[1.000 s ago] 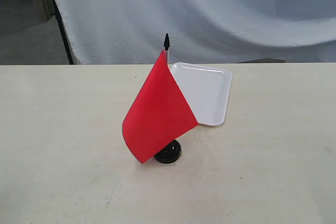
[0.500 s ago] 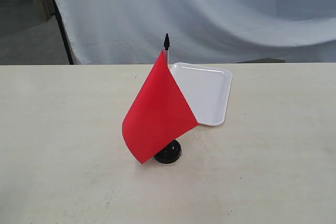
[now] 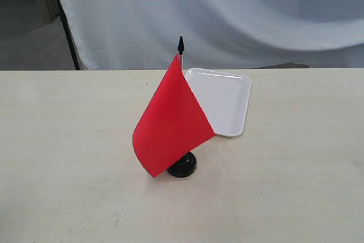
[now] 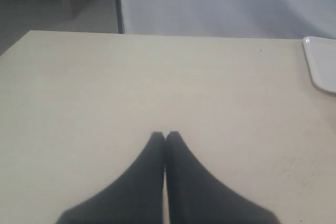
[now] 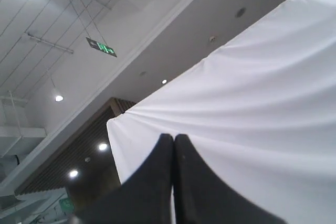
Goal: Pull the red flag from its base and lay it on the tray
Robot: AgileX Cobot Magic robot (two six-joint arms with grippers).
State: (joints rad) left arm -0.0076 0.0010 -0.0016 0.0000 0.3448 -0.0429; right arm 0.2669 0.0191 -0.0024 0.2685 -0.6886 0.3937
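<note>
Exterior view: the small bright-red cloth flag (image 3: 173,123) stands upright on its thin pale stick, seated in the small round black plastic base (image 3: 183,167) at the middle of the pale wooden tabletop (image 3: 68,140). The shallow white rectangular plastic tray (image 3: 224,103) lies just beyond it, to the far right, its near-left part hidden behind the cloth. I cannot tell whether base and tray touch. No arm appears in this view.

Left wrist view: the left gripper (image 4: 165,136) has its fingers pressed together with nothing between them, above bare tabletop, with a corner of the tray (image 4: 321,64) in frame. Right wrist view: the right gripper (image 5: 174,137) is likewise closed and empty, pointed up at the ceiling and a white drape.

Assessment: the task is not begun. I note these risks:
- The base looks light. A pull on the stick may lift it too unless the other gripper pins it.
- The cloth hides most of the stick. A grasp may catch fabric only and slip.
- A sideways approach could topple the flag or shove the tray.
</note>
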